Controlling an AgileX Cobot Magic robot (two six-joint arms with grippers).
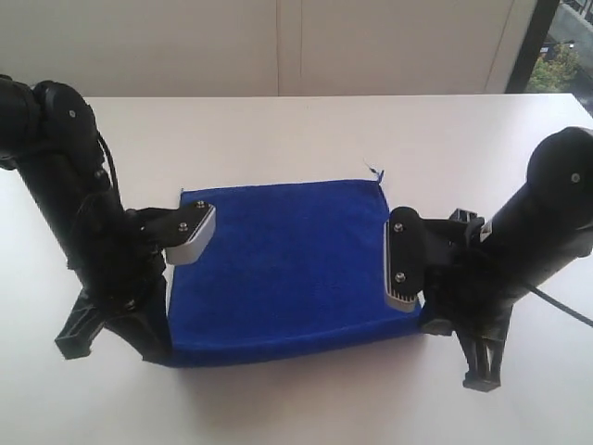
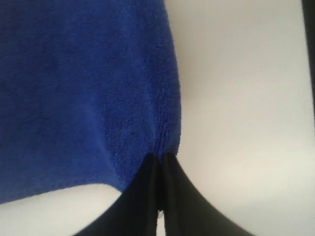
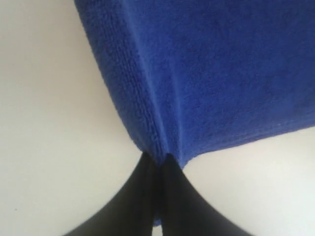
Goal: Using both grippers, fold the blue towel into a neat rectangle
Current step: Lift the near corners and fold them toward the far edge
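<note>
Fingers [image 2: 145, 196] pinch blue towel [image 1: 287, 269] side edges; tag [image 1: 375, 171] far-right corner.

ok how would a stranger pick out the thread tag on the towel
A blue towel lies on the white table. Follow its far edge to the corner on the side of the right gripper. The thread tag is the only thin wisp poking past the hem.

deep royal-blue square towel [image 1: 278, 269]: soft fleecy cloth, matt, fuzzy nap, denser ribbed edge. flat white table [image 1: 278, 139]: smooth, faint sheen. black left claw [image 2: 161, 160], black right claw [image 3: 160, 158]: matt, plastic-looking; silver-grey pads [image 1: 404, 255] smooth, satin, metal or plastic unclear
</note>
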